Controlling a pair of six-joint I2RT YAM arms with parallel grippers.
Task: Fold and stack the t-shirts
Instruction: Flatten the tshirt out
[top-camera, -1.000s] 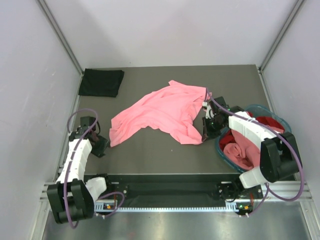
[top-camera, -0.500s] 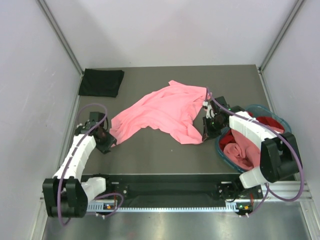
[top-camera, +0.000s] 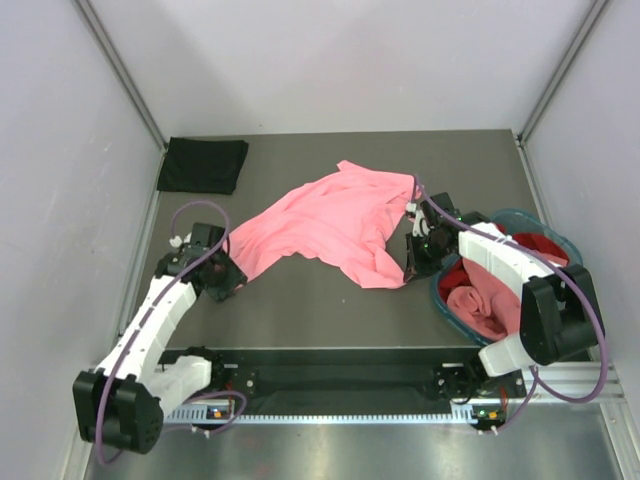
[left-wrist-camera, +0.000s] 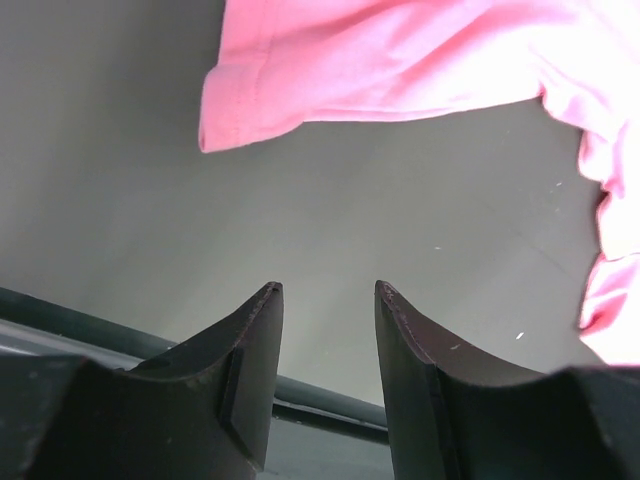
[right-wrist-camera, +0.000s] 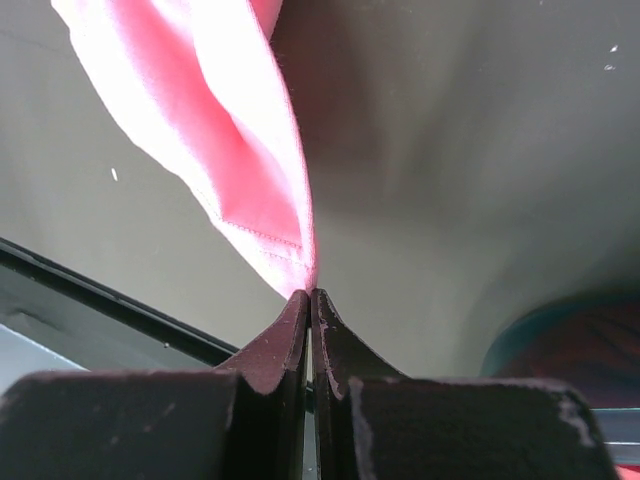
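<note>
Two dark fingers (right-wrist-camera: 285, 335) of the right gripper (right-wrist-camera: 310, 292) are pressed tight together on a hemmed corner of the salmon pink t-shirt (right-wrist-camera: 230, 150), and the cloth rises from the tips as a narrow fold. Outward from that pinch, at its near right corner, the tee spreads crumpled across the middle of the table (top-camera: 330, 320). The left gripper (left-wrist-camera: 328, 288) hangs over bare tabletop with its fingers partway apart and nothing between them. A lower corner of the pink tee lies close ahead of the tips but apart from them. Beside the right arm sits a round teal basket (top-camera: 520, 216) holding a red t-shirt (top-camera: 545, 245) and more pink cloth (top-camera: 475, 305). A black t-shirt (top-camera: 203, 165) lies folded flat in the far left corner, well apart from the rest.
</note>
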